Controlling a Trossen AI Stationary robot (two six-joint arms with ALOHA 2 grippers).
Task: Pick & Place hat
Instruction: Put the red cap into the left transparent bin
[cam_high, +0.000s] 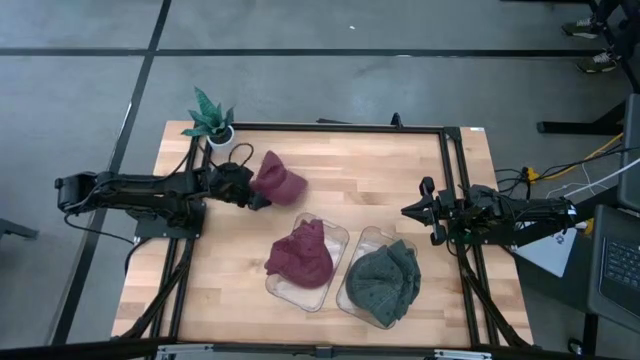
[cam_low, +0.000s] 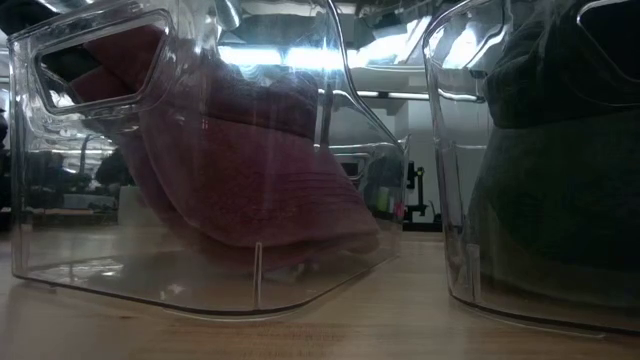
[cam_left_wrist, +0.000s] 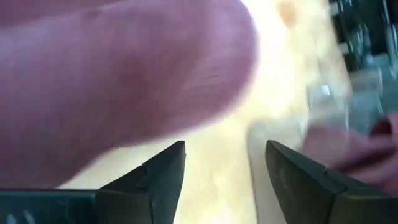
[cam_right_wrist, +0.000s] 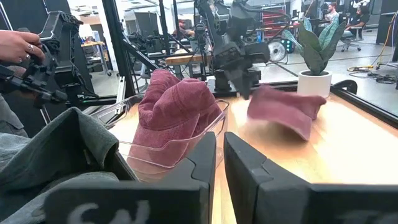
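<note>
High view: two clear bins are sitting in the lower middle of the frame, the left bin (cam_high: 305, 262) holding a maroon hat (cam_high: 300, 254) and the right bin (cam_high: 378, 278) holding a green hat (cam_high: 385, 280). A second maroon hat, the loose hat (cam_high: 279, 179), is in the air above the bare surface (cam_high: 380, 180) in the upper middle, outside both bins and just beside the left end effector (cam_high: 255, 196). That end effector is standing released, its fingers spread and nothing between them. The right end effector (cam_high: 412, 211) is waiting at the right of the frame, clenched on nothing. A potted plant (cam_high: 212, 117) is standing at the upper left corner of the surface. My judgement: two hats are already placed, and the loose hat is either still to be binned or is just being set down; the pictures are not settling which.

Low view: the left bin is filling the left of the frame with maroon cloth inside, the right bin is filling the right edge with dark cloth.

Left wrist view: the loose hat (cam_left_wrist: 118, 68) is filling the upper left, blurred, beyond the spread fingers (cam_left_wrist: 165, 174).

Right wrist view: the loose hat (cam_right_wrist: 283, 109) is in the air right of centre by the left end effector (cam_right_wrist: 244, 84), the binned maroon hat (cam_right_wrist: 177, 118) at centre. A person's hand (cam_right_wrist: 18, 45) is showing at the upper left.

No brand, label or readable writing is showing in any view
</note>
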